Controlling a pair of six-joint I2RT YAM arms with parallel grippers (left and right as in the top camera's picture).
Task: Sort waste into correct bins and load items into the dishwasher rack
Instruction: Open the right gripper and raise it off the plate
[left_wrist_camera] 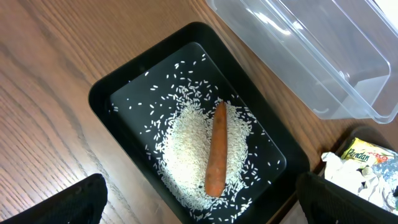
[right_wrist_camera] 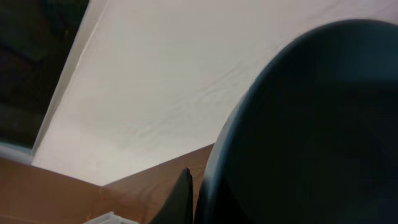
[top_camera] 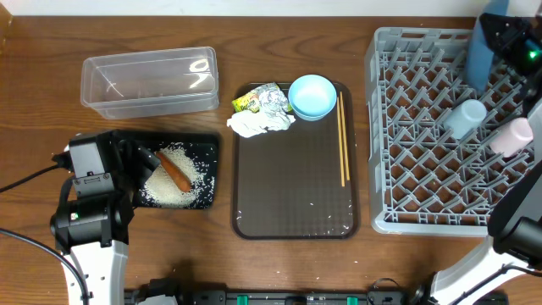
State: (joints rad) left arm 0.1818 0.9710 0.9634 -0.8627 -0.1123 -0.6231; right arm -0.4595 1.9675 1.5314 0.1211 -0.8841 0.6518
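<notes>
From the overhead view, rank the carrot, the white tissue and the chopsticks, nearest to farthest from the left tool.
1. Carrot, on the rice in the black tray, right by the left tool.
2. White tissue, at the brown tray's far left corner.
3. Chopsticks, along the brown tray's right edge.

Overhead: high, straight down, whole table (top_camera: 42, 93) in frame. Left wrist: close, steep downward over black tray (left_wrist_camera: 99, 93) near table's front-left edge; shares tray and clear tub (left_wrist_camera: 311, 56) with overhead. Right wrist: tight against blue cup (right_wrist_camera: 311, 124), facing wall (right_wrist_camera: 186, 62); cup shared with overhead, at far-right corner of rack (top_camera: 423, 127).
</notes>
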